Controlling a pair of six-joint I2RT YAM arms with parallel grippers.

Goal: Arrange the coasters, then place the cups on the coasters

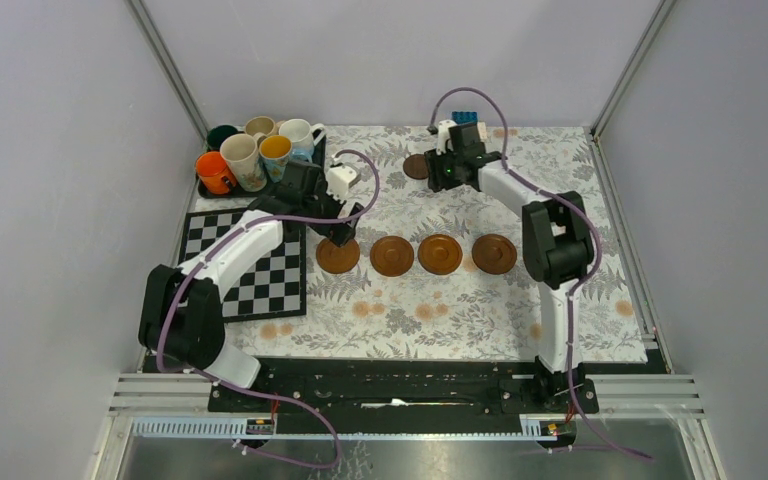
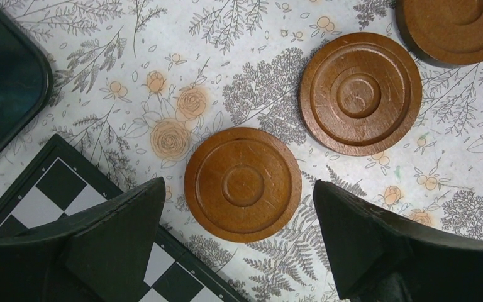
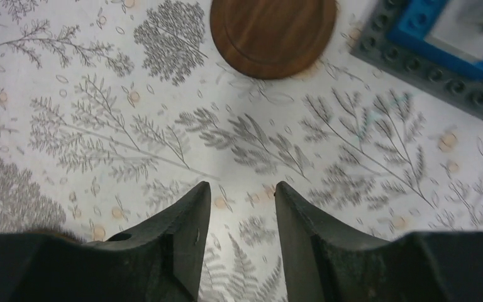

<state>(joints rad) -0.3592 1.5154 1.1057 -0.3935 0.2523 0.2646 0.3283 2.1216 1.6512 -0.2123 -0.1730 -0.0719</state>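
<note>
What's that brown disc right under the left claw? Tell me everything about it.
A round reddish-brown wooden coaster, raised rim, concentric rings around a centre circle. It lies flat on the floral tablecloth, leftmost in a row of four, near the chessboard's corner but apart. The open left gripper hovers above, not touching it.

Surface covered by a pale cloth (image 1: 410, 310) printed with grey ferns and orange roses, running to grey walls on the left, right and far sides. Far left: a black tray (image 2: 3, 82) with rounded corners; nearer along the left edge, a black-and-white chessboard (image 1: 270, 280), lying flat, with a strip of cloth between the two. Far edge, right of centre: blue toy blocks (image 3: 440, 31) on a grey studded baseplate (image 3: 415, 63).
</note>
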